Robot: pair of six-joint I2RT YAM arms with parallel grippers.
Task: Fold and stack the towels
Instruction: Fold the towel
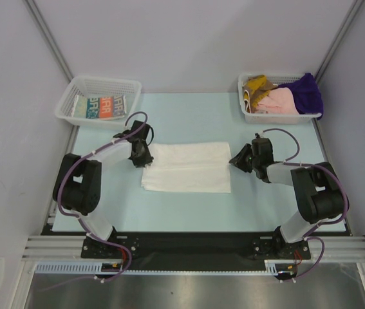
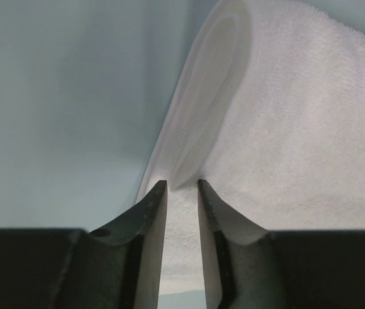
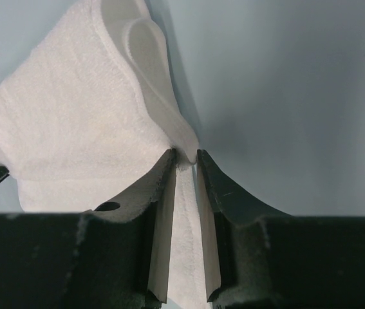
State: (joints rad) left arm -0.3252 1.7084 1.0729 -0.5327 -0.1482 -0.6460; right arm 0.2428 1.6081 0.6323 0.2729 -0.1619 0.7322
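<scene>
The white towel point(image 1: 187, 167) lies folded at the middle of the pale blue worktop point(image 1: 188, 116). The left fingers point(image 2: 153, 212) pinch its left edge, with a rolled fold of cloth between the tips. The right fingers point(image 3: 211, 187) clamp its bunched right edge, nearly closed on the cloth.

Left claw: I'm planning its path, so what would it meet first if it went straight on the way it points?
The white towel: its folded edge sits between the left claw's tips, apparently pinched.
</scene>
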